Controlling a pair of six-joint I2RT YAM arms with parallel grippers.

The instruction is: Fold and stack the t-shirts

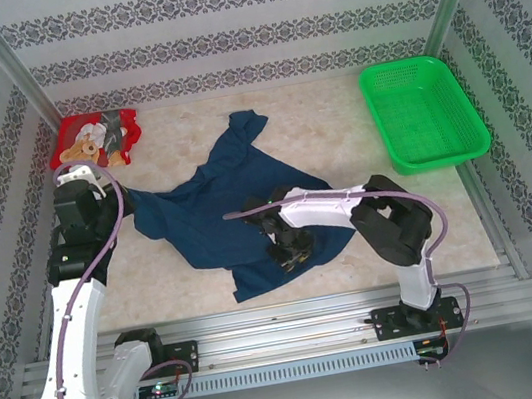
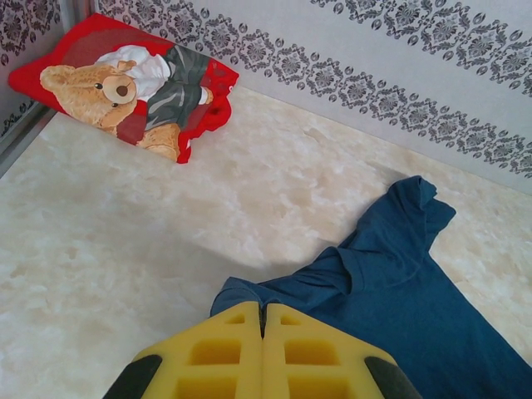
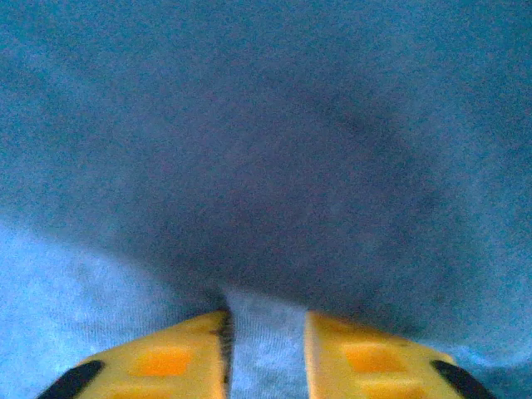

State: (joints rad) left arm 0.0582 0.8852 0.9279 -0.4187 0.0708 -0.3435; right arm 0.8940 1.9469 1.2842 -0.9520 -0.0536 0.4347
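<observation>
The navy blue t-shirt (image 1: 217, 207) lies crumpled and spread across the middle of the table, its print hidden. My left gripper (image 1: 128, 203) is at the shirt's left edge. In the left wrist view its yellow fingers (image 2: 263, 309) are pressed together on the hem of the navy blue t-shirt (image 2: 416, 291). My right gripper (image 1: 289, 246) is down on the shirt's near part. Its fingers (image 3: 264, 320) are closing on a strip of the blue cloth (image 3: 266, 125) in a narrow gap. The red t-shirt (image 1: 94, 138) with the teddy-bear print (image 2: 125, 83) lies folded in the back left corner.
A green mesh basket (image 1: 425, 114) stands at the back right. Patterned walls close in the table on three sides. Bare marbled tabletop (image 1: 336, 128) lies between the navy shirt and the basket, and more tabletop (image 2: 166, 216) lies between the two shirts.
</observation>
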